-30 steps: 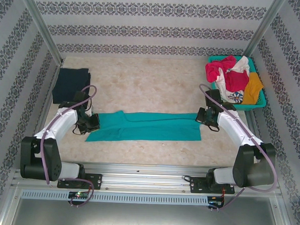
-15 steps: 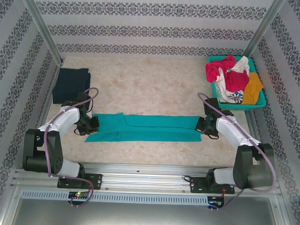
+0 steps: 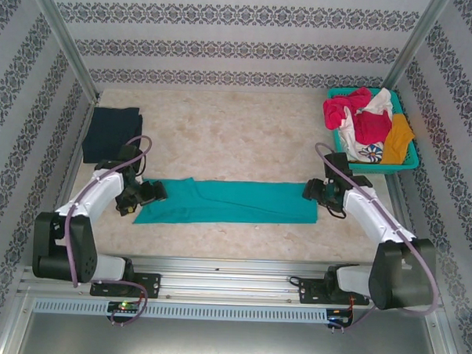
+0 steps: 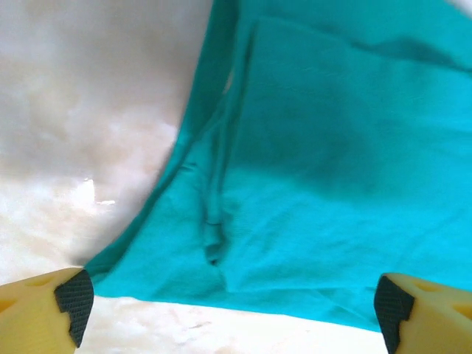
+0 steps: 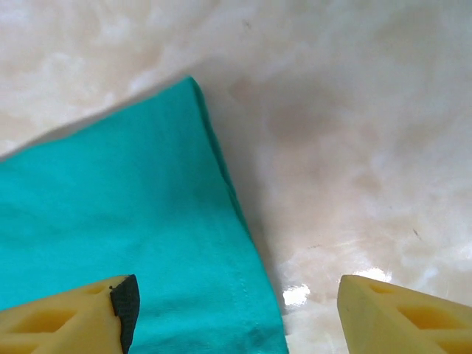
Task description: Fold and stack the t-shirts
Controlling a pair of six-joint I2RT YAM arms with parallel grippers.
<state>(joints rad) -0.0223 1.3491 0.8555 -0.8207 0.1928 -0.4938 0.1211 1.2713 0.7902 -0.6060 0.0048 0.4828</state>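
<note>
Your left end effector (image 4: pixel 232 317) has its fingers wide apart with nothing clamped, black pads (image 4: pixel 74 302) low over the left end of the teal t-shirt (image 3: pixel 231 202). Your right end effector (image 5: pixel 236 313) is apart too and empty, straddling the shirt's right hem: one finger over cloth, the other over bare surface (image 5: pixel 354 147). The shirt lies as a long folded strip across the near-middle of the surface, between the two arms.

Judgement: it's light, limp cloth with no stiffness, so it'll sag and fall open if you lift it from one point. It should grip fine on the pads and isn't fragile. Take it at the end corners and pinch all the layers together, not just the top one. The left end shows creases and a ridge of bunched cloth, so bite past those.

A folded dark navy t-shirt (image 3: pixel 111 132) sits far left, well apart, and is probably the stack spot. More t-shirts (image 3: pixel 364 124) in magenta, orange and white are heaped in the teal basket (image 3: pixel 409 164) far right
</note>
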